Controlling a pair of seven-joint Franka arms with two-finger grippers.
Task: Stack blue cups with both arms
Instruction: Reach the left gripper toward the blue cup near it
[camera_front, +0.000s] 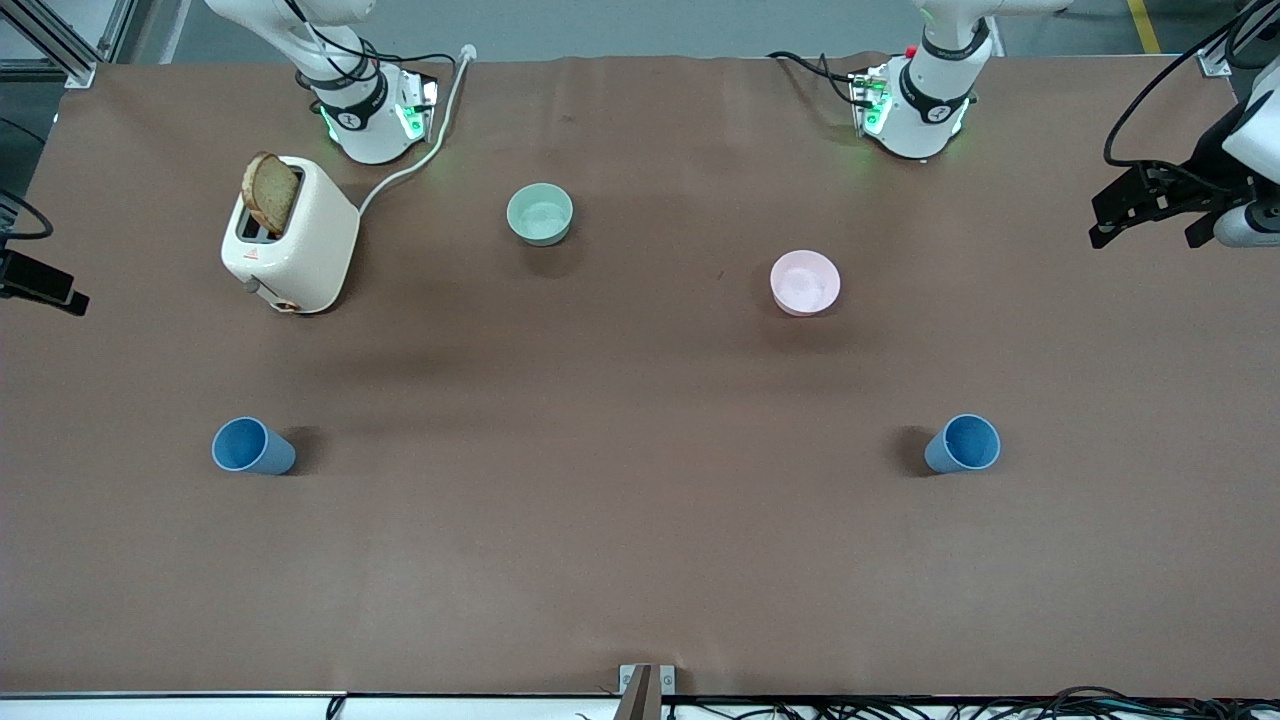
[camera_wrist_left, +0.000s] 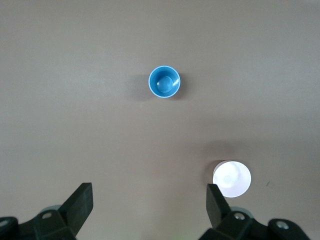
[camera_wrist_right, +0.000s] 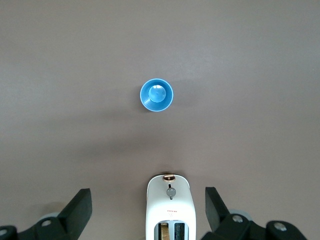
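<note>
Two blue cups stand upright on the desk (camera_front: 640, 560), well apart: one (camera_front: 252, 446) toward my right arm's end, nearer the front camera than the toaster (camera_front: 290, 235), the other (camera_front: 963, 444) toward my left arm's end, nearer than the pink bowl (camera_front: 805, 282). My left pincer (camera_wrist_left: 149, 204) and right pincer (camera_wrist_right: 148, 206) both hang high with fingers spread, empty.

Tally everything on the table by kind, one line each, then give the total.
Blue cups: 2, one toward the right arm's end, one toward the left arm's end
Bowls: 2, mint-green and pink
Toaster: 1
Bread slice in the toaster: 1
Total: 6
</note>
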